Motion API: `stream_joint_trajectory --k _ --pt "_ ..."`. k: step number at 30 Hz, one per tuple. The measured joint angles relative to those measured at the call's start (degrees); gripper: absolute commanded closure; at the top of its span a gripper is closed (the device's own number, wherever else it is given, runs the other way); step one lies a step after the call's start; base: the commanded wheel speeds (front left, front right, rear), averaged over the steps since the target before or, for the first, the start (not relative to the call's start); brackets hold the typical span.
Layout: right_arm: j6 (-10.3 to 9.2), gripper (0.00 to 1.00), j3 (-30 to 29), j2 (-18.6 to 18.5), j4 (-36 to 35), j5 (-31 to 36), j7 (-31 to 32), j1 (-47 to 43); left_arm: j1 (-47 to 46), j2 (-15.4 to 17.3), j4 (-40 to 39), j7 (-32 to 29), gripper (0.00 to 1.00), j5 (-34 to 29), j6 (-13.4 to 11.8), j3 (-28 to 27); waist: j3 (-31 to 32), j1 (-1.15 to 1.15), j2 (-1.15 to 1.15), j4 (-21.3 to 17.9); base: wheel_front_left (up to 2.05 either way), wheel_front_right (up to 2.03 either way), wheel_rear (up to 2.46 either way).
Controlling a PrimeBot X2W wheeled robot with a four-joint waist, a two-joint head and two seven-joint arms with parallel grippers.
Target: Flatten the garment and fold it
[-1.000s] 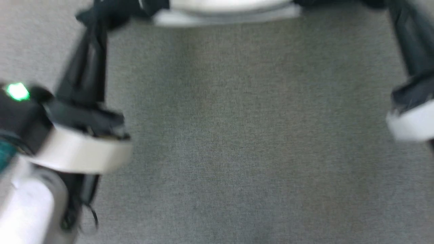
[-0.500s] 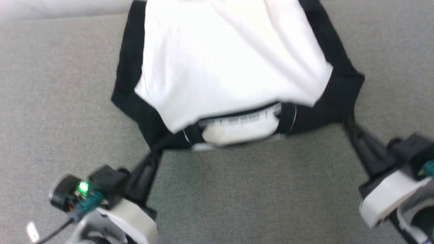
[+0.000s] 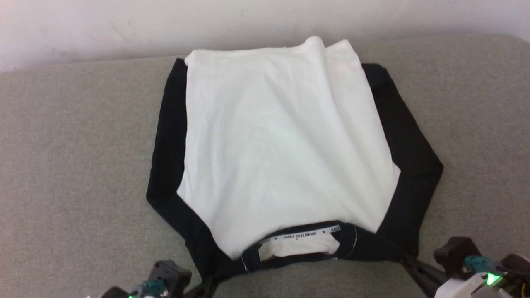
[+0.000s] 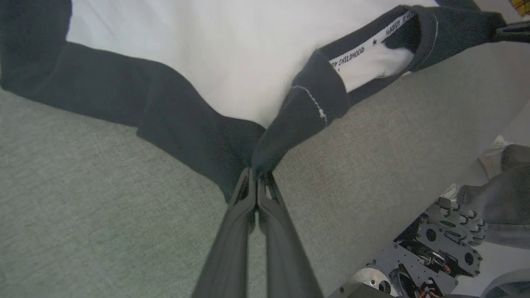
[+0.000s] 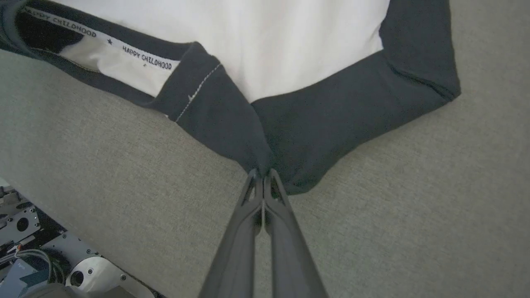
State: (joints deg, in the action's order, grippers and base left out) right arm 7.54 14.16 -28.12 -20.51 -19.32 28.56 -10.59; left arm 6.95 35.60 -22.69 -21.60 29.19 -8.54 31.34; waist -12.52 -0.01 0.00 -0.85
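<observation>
The garment (image 3: 281, 149) lies spread on a grey upholstered surface (image 3: 74, 165), white back up, black sleeves folded in along both sides. Its black neckband (image 3: 298, 240) with a printed white tape faces me. The cartoon print is hidden. At the lower left, my left gripper (image 3: 205, 285) is shut on the black shoulder cloth; the left wrist view shows the fingertips pinching a fold (image 4: 256, 176). My right gripper (image 3: 408, 263) is shut on the other black shoulder, and in the right wrist view its tips (image 5: 263, 174) are closed on the cloth's edge.
A pale wall (image 3: 124, 25) runs behind the surface's far edge. Bare grey upholstery lies left and right of the garment. Beyond the near edge, the left wrist view shows my base's metal parts (image 4: 414, 256) and some grey cloth (image 4: 509, 198).
The head camera has tilted, so the whole picture shifted and the full garment came into view. Both grippers stay shut on the shoulders and now sit at the bottom edge.
</observation>
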Motion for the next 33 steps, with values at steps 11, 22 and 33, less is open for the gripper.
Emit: stream_joint_trajectory --k 11,22,33 --pt "0.00 1.00 3.5 -1.6 1.8 -2.8 4.9 -6.0 4.6 -0.5 2.1 -5.7 1.00 5.3 0.4 3.7 3.5 0.00 0.00 0.0 0.00 0.00 0.00" --pt "0.00 1.00 4.2 -1.5 1.5 -2.9 6.2 -8.8 5.3 -1.1 3.7 -5.1 1.00 5.3 0.4 4.4 5.3 0.01 0.00 1.2 0.00 0.00 0.00" --pt "0.00 0.07 6.1 2.9 9.6 -1.7 -0.1 -6.9 3.2 -7.3 16.0 2.6 0.32 6.9 2.0 3.8 6.7 0.01 0.00 0.9 0.00 0.00 0.00"
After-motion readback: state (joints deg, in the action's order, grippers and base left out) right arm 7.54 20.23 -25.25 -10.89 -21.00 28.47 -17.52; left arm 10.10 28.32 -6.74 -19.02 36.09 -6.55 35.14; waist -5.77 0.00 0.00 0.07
